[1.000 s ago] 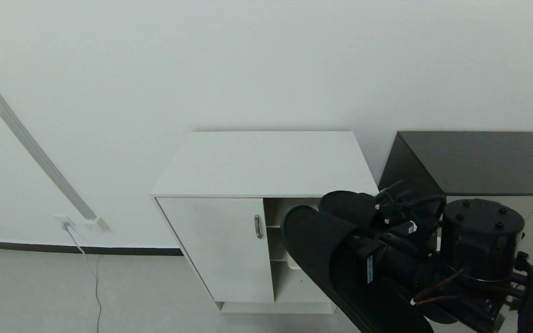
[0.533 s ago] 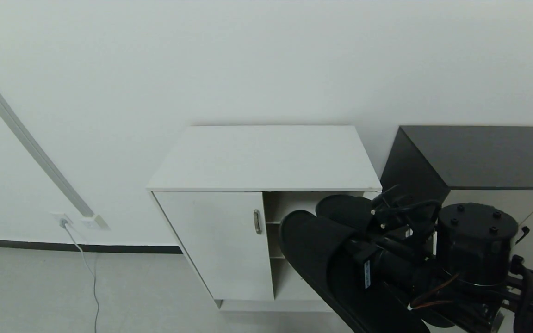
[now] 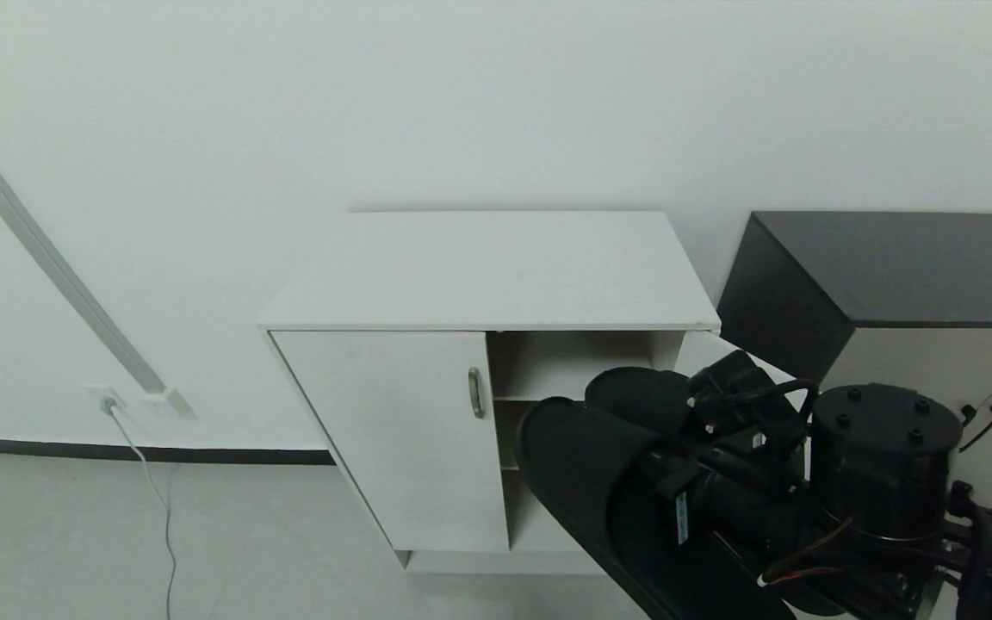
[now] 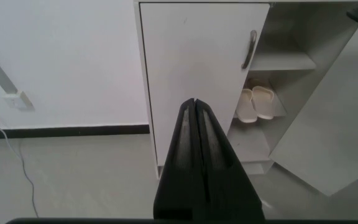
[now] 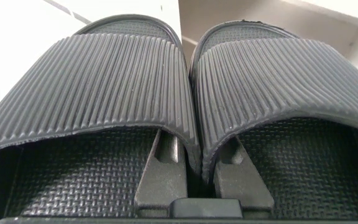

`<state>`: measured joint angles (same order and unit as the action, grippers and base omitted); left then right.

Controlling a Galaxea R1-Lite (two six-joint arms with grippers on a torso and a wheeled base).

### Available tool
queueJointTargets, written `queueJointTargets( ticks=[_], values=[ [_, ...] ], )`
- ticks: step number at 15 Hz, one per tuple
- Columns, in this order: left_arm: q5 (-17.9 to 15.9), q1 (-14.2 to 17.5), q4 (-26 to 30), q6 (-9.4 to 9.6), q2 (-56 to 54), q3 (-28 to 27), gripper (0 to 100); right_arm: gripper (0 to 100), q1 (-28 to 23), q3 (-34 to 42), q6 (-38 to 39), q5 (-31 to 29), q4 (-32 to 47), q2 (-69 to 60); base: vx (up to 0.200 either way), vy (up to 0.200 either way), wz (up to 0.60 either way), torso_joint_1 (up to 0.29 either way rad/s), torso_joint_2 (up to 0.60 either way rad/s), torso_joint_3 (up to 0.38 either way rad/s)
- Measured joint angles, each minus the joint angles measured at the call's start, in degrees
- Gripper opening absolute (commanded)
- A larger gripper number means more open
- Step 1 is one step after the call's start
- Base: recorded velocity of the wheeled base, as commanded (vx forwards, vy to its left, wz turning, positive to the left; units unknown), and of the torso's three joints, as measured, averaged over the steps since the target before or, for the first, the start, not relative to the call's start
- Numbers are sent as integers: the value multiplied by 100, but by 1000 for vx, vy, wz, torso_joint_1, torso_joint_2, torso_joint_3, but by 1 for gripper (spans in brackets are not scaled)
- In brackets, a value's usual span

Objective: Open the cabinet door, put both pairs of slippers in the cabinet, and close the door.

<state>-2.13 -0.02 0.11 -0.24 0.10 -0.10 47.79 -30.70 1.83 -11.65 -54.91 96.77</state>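
Holding: the right gripper [image 5: 197, 163] has one finger inside each of the black slippers [image 5: 123, 81] and pinches their two inner walls together, with the toes toward the cabinet [image 3: 496, 275].
Black slippers: in the air before the open right half of the cabinet, not yet inside it.
Left gripper [image 4: 194, 109]: the jaws are pressed together with nothing between them, and it points at the shut door [image 4: 197, 56], apart from it.
Doors: the left one is shut, with a metal handle [image 3: 473, 393] at its inner edge. The open door [image 4: 334, 124] is swung out on the right side.
Pale slippers [image 4: 258, 102]: a pair lying side by side on a lower shelf in the open half. The left wrist view gives them plainly. From the head, the black slippers and the right arm stand before that shelf.
Upper shelf [image 4: 284, 61]: it is seen above the pale pair.
Writing: a small label [image 3: 679, 514] on the right arm has print too small to read.
Hidden: the straps cover the right fingertips, so the grip is seen from behind. The cabinet's lower right corner is behind the arm.
Beside: a dark cabinet [image 3: 892, 267] stands just to the right. A wall socket [image 3: 104, 402] with a cable [image 3: 164, 508] is on the left.
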Motion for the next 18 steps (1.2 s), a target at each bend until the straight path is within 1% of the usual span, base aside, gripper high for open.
queueJointTargets(
  ticks=[9,18],
  values=[
    [2,0,7,2,0,0,0,0,9,13,2,9,0,17,0,0,0,-222,540,318],
    [2,-5,5,0,0,2,0,0,9,29,2,5,0,17,0,0,0,-169,497,326]
  ],
)
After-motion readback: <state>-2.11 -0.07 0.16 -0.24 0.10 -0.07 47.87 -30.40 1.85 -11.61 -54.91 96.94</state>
